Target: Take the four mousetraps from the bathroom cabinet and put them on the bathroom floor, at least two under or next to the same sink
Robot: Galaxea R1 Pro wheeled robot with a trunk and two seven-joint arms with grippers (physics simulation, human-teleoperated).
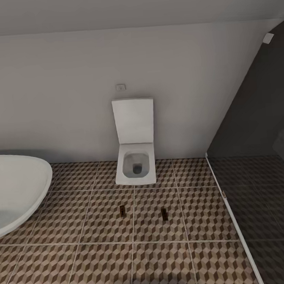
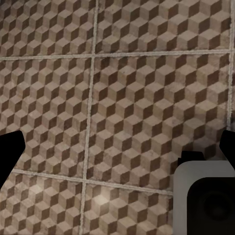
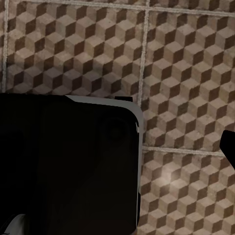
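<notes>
The head view is looking down at a bathroom floor (image 1: 101, 229) of large square tiles printed with a brown-and-beige cube pattern and light grout lines. Two mousetraps are lying on it in the lower middle of the frame: the left mousetrap (image 1: 121, 209) is sitting just left of a vertical grout line, and the right mousetrap (image 1: 164, 213) is sitting well apart from it, a little lower (both are too small to make out more than a dark strip on a tan board). Above them, at the centre, a white toilet (image 1: 135, 161) is standing against the pale wall (image 1: 62, 92) with its lid raised, and a small white plate (image 1: 121, 87) is showing on the wall over it. The rounded rim of a white bathtub (image 1: 18, 184) is entering from the left edge. A dark glass panel (image 1: 262, 159) is taking up the right side, with the tiles showing dimly through it. In the left wrist view, the left hand (image 2: 117, 149) is pointing down at the tiles with dark fingertips (image 2: 10, 152) at opposite edges, spread wide and holding nothing; a grey-edged dark block (image 2: 205, 200) is sitting in the lower right corner. In the right wrist view, a large dark rounded body (image 3: 68, 166) is covering the lower left, one dark fingertip (image 3: 229, 147) is showing at the right edge, and I cannot tell how wide the right hand is standing.
</notes>
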